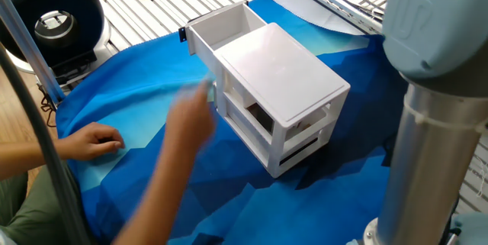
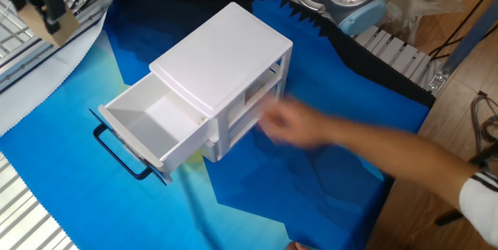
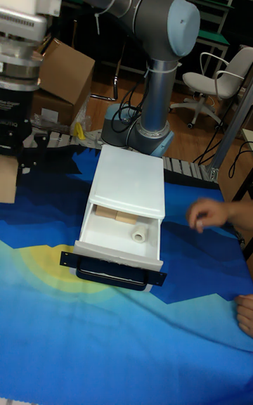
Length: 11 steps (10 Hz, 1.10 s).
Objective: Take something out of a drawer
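Observation:
The tan cube [image 2: 57,29] hangs in the air at the top left of the other fixed view, well away from the drawer. My black gripper [image 2: 40,12] is shut on it. The tall fixed view has the cube [image 3: 5,183] at its left edge under the gripper [image 3: 8,163]. The white top drawer [image 2: 148,129] stands pulled out of the white cabinet [image 2: 222,51], black handle [image 2: 120,155] in front. In one fixed view the drawer [image 1: 225,25] is open, and the gripper and cube are out of frame.
A person's blurred hand [image 2: 299,125] reaches across the blue cloth to the cabinet's side; another hand [image 1: 91,140] rests on the cloth. Tan pieces [image 3: 116,216] and a white roll [image 3: 139,235] show in the drawer in the tall view. Metal slats [image 2: 31,227] border the cloth.

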Motion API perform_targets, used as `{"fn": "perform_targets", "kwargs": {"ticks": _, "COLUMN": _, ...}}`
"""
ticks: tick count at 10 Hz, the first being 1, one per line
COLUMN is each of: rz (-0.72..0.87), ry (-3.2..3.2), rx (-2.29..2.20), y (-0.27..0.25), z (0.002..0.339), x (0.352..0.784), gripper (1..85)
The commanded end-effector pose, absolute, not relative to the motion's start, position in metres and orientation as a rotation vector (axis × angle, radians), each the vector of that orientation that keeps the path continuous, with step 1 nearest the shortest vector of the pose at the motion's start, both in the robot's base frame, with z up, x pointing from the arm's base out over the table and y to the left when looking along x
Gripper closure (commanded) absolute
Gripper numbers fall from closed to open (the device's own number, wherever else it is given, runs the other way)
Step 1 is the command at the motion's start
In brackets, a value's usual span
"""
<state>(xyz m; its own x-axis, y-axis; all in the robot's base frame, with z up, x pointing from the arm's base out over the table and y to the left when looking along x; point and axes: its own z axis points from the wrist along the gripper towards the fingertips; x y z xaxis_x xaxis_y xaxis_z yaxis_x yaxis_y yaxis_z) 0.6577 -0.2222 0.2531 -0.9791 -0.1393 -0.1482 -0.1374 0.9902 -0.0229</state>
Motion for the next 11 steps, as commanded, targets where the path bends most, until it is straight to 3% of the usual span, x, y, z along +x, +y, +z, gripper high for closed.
{"fn": "perform_targets", "kwargs": {"ticks": 1, "rz": 0.078, "ry": 2.935, "rx": -0.195, "y": -0.214, "z": 0.211, "x": 0.692, "gripper": 84.7}}
{"fn": "perform_targets", "kwargs": {"ticks": 3, "rz": 0.048, "ry": 2.908, "rx": -0.197, "y": -0.212, "z": 0.183, "x": 0.706, "gripper": 84.7}}
{"fn": "perform_targets", "kwargs": {"ticks": 5, "rz": 0.001, "ry": 2.923, "rx": -0.192, "y": -0.215, "z": 0.182, "x": 0.705, "gripper": 84.7}}
{"fn": "perform_targets", "kwargs": {"ticks": 8, "rz": -0.024, "ry": 2.960, "rx": -0.161, "y": -0.214, "z": 0.209, "x": 0.688, "gripper": 84.7}}
{"fn": "perform_targets", "kwargs": {"ticks": 11, "rz": -0.024, "ry": 3.001, "rx": -0.066, "y": -0.189, "z": 0.271, "x": 0.648, "gripper": 84.7}}
